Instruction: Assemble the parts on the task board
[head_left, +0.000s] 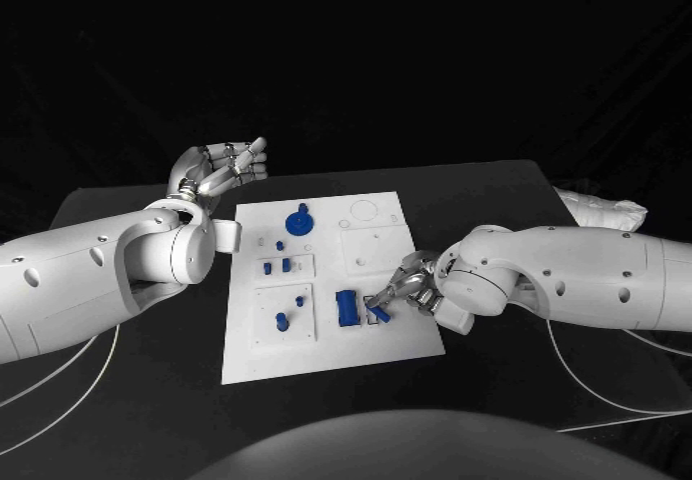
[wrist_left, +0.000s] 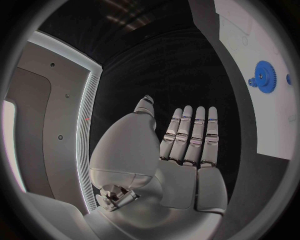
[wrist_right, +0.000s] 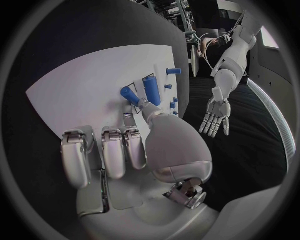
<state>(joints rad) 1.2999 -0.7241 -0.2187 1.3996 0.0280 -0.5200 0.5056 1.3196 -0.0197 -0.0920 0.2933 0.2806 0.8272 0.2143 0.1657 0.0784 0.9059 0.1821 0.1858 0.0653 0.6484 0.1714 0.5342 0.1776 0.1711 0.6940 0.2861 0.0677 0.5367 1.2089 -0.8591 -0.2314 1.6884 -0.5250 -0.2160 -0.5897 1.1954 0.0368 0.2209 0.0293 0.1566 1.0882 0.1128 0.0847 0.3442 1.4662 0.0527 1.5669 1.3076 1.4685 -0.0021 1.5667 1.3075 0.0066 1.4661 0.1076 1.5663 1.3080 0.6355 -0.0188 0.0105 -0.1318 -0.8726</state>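
The table (head_left: 144, 205) is viewed from overhead; each hand is viewed closely from behind its wrist. The board (head_left: 329, 290) is shared.

free: we see bare black table (head_left: 130, 390) beside and beyond our left hand (head_left: 219, 168), which hovers off the white task board (head_left: 325, 360) | blocked: blue block (head_left: 348, 306) and small blue pegs (head_left: 283, 320) stand just beside our right hand (head_left: 404, 292)
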